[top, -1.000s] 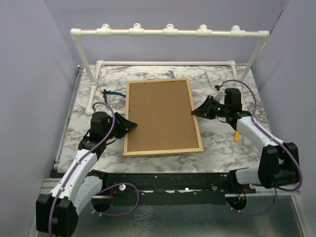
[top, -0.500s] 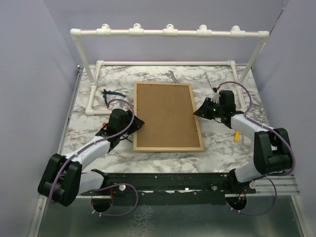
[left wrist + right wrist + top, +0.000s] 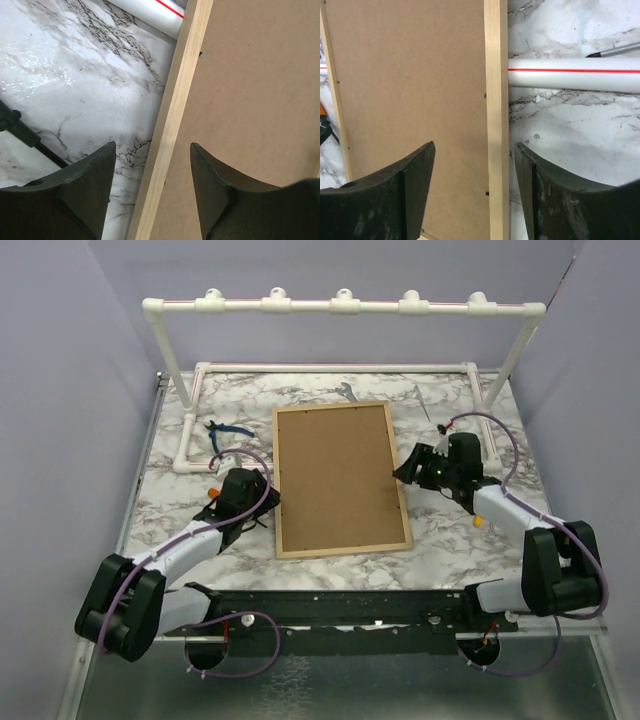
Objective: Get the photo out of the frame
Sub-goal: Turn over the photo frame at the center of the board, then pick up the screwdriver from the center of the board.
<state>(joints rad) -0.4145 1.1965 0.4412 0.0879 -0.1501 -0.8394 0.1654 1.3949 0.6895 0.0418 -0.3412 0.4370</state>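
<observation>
The frame [image 3: 340, 480] lay back-up at picture centre. Both arms stretched low toward it, the left gripper [image 3: 270, 502] at its left edge and the right gripper [image 3: 403, 472] at its right, jaws apart, holding nothing.

My right gripper [image 3: 474, 150] hangs with its two dark fingers [image 3: 390, 200] spread apart, nothing pinched between them. Below me lies the frame [image 3: 410, 75], brown backing board facing up. Its pale wooden rail [image 3: 496, 75] runs straight up the picture through the gap, nearer the finger on the right-hand side. Past that rail a white pipe [image 3: 570, 75] with a thin red line lies across the marble table [image 3: 570, 130], one end meeting the rail. A grey rod [image 3: 620, 49] pokes in at the top corner.
</observation>
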